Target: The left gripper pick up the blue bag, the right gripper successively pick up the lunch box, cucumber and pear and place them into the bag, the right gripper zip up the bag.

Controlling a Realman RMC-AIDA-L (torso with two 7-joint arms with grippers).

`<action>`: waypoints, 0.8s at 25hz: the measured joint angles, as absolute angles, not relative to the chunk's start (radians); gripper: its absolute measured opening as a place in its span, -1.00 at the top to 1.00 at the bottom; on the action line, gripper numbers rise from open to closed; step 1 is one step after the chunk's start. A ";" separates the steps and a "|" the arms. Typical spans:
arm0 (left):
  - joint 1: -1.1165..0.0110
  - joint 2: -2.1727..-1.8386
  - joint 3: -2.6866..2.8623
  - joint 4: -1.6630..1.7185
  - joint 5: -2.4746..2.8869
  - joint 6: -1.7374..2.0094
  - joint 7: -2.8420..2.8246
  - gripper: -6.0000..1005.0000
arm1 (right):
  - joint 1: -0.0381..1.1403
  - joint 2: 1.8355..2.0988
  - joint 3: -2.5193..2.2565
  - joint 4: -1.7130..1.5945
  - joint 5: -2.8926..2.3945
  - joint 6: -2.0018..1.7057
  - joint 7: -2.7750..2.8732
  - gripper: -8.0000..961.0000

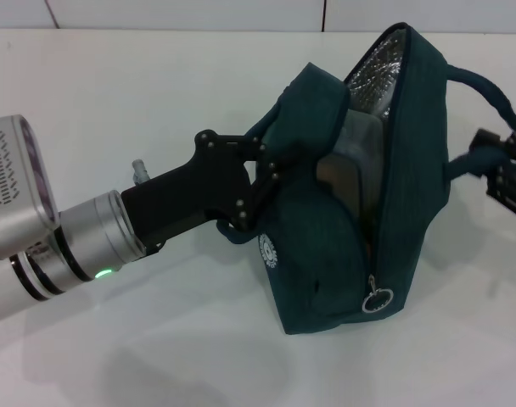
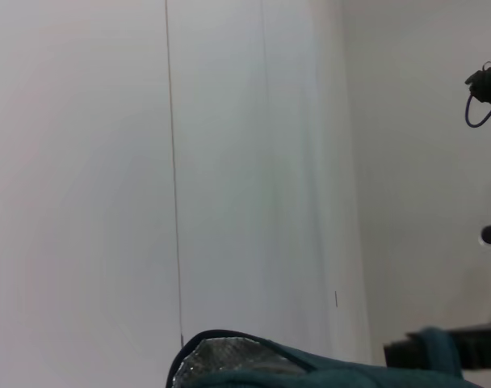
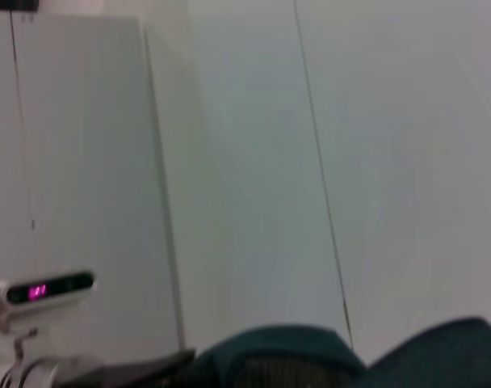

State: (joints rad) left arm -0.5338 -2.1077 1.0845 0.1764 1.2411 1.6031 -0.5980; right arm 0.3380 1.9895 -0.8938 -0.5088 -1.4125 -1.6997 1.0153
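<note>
the blue bag [image 1: 343,203] stands tilted on the counter [image 1: 114,102], its near flap pinched in our left tool [image 1: 266,174] — soft, sagging fabric, best held by its rim or handles. our right tool [image 1: 504,170] sits at the far handle; whether it grips, we cannot tell. only the head view shows the ring-pull [image 1: 378,298].

Right claw [image 1: 506,174] cut off at edge; lunch box [image 1: 360,157] half-hidden inside blue bag [image 1: 326,254]

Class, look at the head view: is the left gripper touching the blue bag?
Touching. In the head view the left gripper has its black fingers pressed into the bunched fabric at the blue bag's side, with no gap showing.
</note>
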 joint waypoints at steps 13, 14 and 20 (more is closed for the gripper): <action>-0.534 -2.108 1.084 0.175 1.241 1.603 -0.597 0.89 | 0.260 1.972 -0.756 -0.524 -1.472 -1.867 0.982 -0.24; -0.534 -2.108 1.084 0.175 1.241 1.603 -0.597 0.89 | 0.260 1.970 -0.758 -0.529 -1.497 -1.891 0.976 -0.25; -0.533 -2.108 1.084 0.175 1.241 1.603 -0.597 0.89 | 0.281 1.979 -0.774 -0.580 -1.698 -1.955 0.956 -0.25</action>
